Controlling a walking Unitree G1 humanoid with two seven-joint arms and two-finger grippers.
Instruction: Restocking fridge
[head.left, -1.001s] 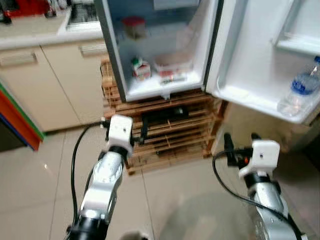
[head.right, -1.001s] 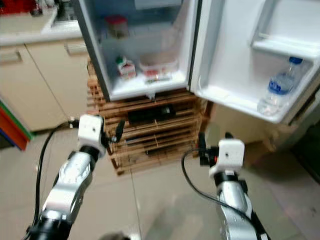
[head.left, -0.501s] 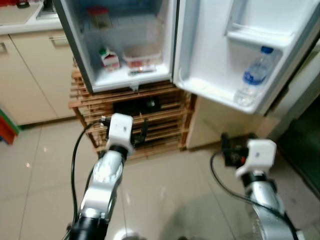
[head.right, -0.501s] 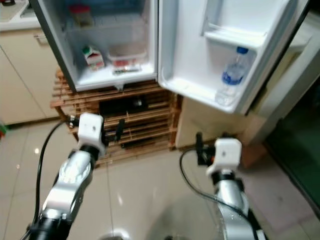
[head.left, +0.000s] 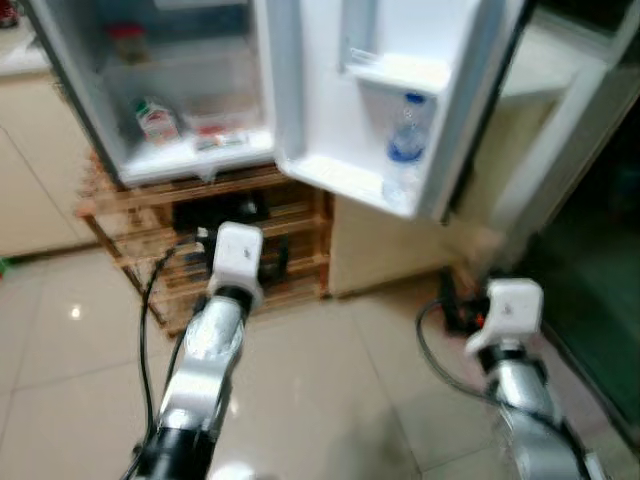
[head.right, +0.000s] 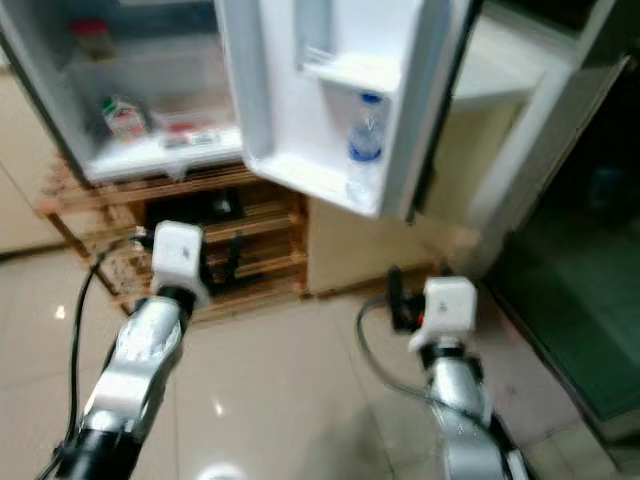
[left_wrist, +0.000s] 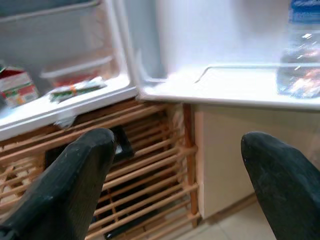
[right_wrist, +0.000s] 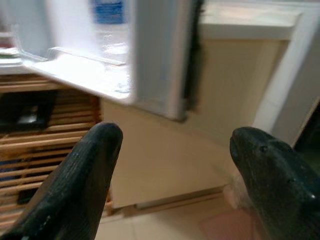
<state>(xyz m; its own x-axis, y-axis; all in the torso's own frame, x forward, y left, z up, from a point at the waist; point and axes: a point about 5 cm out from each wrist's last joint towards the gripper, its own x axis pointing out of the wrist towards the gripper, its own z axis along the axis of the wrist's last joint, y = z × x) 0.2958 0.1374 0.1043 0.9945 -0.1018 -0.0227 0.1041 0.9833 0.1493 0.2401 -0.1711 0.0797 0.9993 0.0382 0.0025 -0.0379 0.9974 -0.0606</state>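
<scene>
Both silver arms reach forward from the bottom of the head views, bent up at the elbow, each with a white wrist block and a black cable looping back along the forearm. The left gripper is held out ahead of its wrist block, its two black fingers spread wide apart with nothing between them. The right gripper sits lower and further to the right, its fingers likewise set wide apart and empty.

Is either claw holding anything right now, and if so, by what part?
Nothing is held. The left claw and the right claw are both open and empty in front of the open fridge, whose door carries a clear plastic water bottle.
</scene>
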